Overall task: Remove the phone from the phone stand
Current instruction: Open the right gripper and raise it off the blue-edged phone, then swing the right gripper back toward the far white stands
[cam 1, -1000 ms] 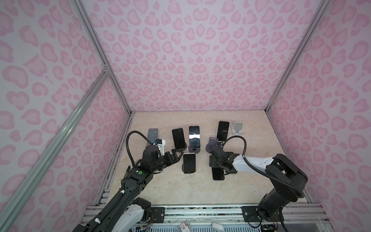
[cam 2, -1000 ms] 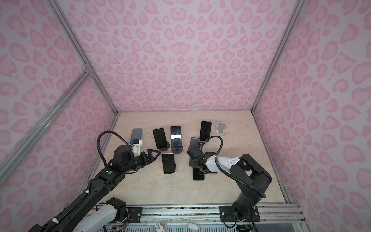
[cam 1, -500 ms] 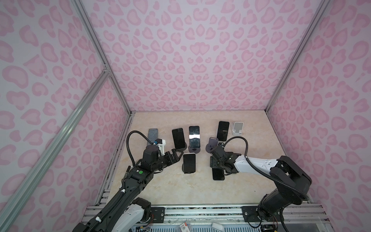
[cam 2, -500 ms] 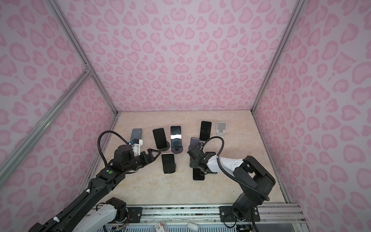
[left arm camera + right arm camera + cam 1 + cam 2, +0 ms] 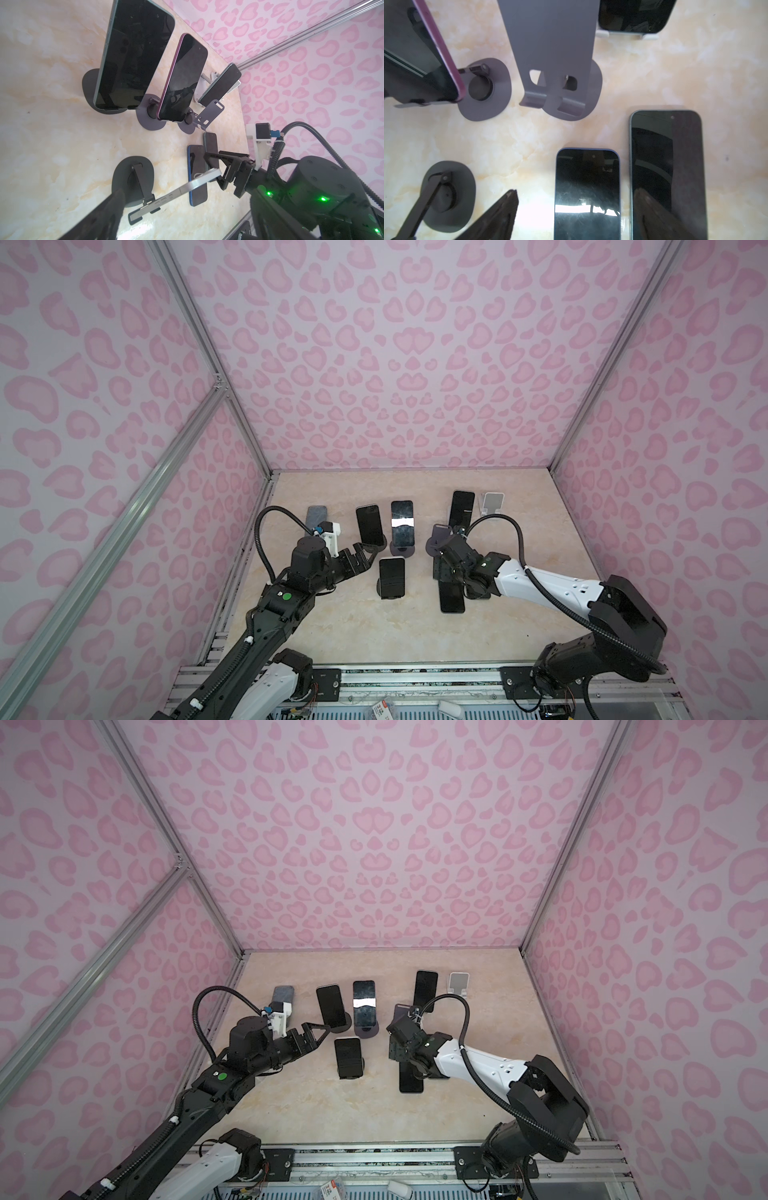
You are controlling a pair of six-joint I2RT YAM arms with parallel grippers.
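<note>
Several dark phones lean on stands. A silver-edged phone (image 5: 392, 577) (image 5: 178, 191) rests on the front black stand (image 5: 133, 182). My left gripper (image 5: 365, 558) (image 5: 316, 1036) hovers open just left of it, and one finger (image 5: 108, 214) shows beside that stand. My right gripper (image 5: 576, 194) (image 5: 445, 570) is open low over a blue phone (image 5: 587, 193) (image 5: 451, 599) that lies flat on the table. One finger (image 5: 654, 214) hangs over a larger flat phone (image 5: 666, 166). An empty purple stand (image 5: 554, 52) (image 5: 439, 533) stands right behind them.
At the back, phones lean on a black stand (image 5: 369, 524), a purple stand (image 5: 402, 522) and a white stand (image 5: 462, 508). An empty white stand (image 5: 492, 504) is at the back right. A grey phone (image 5: 316, 516) lies flat at the back left. Pink walls close in on three sides.
My right gripper's jaws have spread wider over the flat blue phone, and the right arm's elbow has shifted a little to the right. The left arm has moved up a little.
</note>
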